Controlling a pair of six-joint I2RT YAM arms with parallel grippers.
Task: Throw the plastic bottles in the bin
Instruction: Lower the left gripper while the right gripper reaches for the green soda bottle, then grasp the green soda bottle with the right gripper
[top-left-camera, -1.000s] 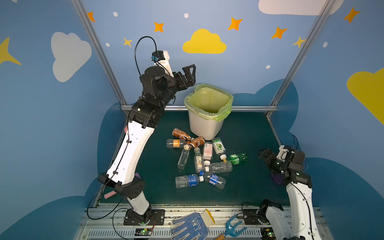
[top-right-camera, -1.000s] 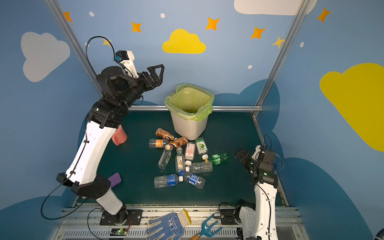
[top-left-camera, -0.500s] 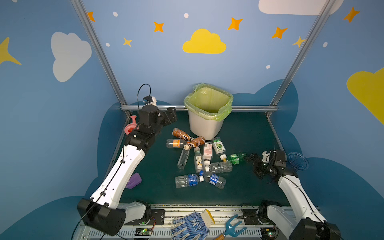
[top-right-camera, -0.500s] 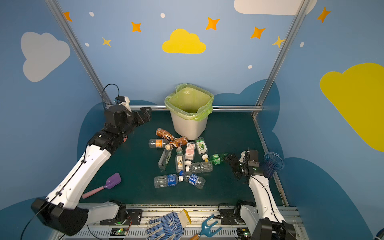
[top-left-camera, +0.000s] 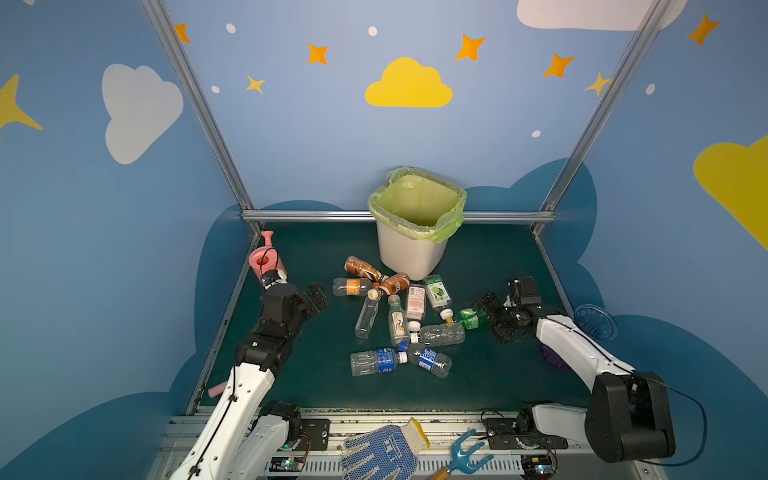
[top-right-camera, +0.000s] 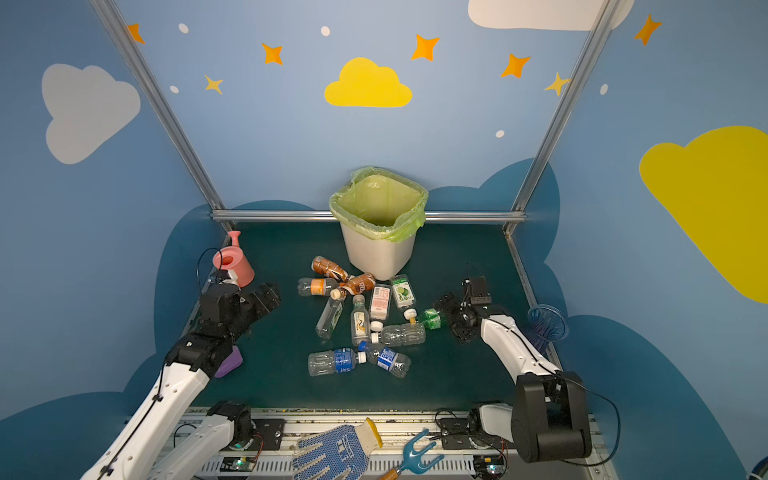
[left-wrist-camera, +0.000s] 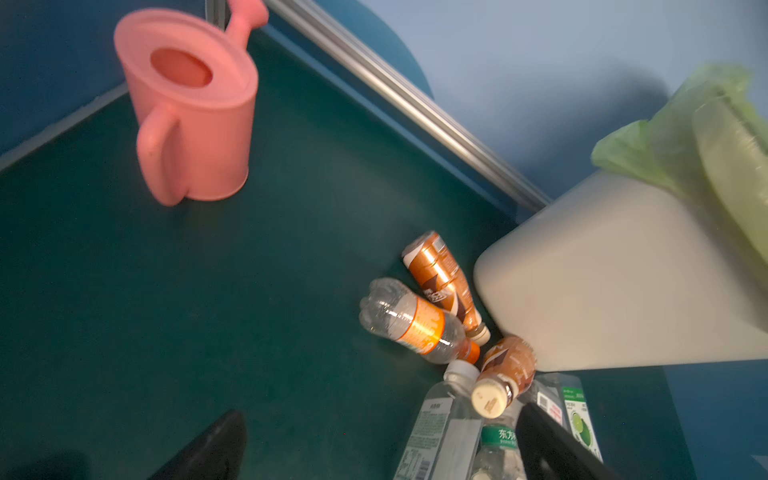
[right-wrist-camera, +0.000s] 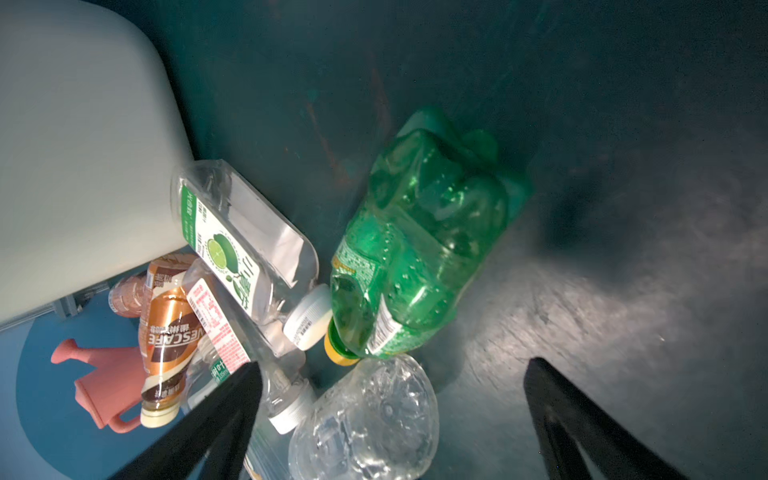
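in both top views: plastic bottles (top-left-camera: 399, 320) lying in a loose pile on the green table (top-left-camera: 316, 386), just at the near side of the bin (top-left-camera: 409, 253); no bottle seen inside it. right gripper (top-left-camera: 494, 318) low at the right edge of the pile, jaws spread wide and empty, at the right end of the green bottle (top-left-camera: 471, 318); around it or only beside it, hard to tell from so far. left gripper (top-left-camera: 313, 297) wide and empty too, left of the pile, apart from every bottle. pink watering can (top-left-camera: 266, 259) in the far left corner.

in the right wrist view: settles that doubt. green bottle lying beyond the two black fingers (right-wrist-camera: 224, 411), in line with the gap but not yet between the tips. yellow cap just beside the white cap of the lime-label bottle (right-wrist-camera: 232, 245), a clear bottle (right-wrist-camera: 370, 415) close by. to grasp well: go forward until the wide belly sits between the pads, close across the belly and not the neck, lift straight up so that the neighbours do not roll.

in the left wrist view: left jaws wide over bare table, an orange-label bottle (left-wrist-camera: 415, 324) and a brown bottle (left-wrist-camera: 440, 278) ahead, side by side near the bin wall. nothing of the green bottle here, and no look into the bin mouth; only the top views give that.
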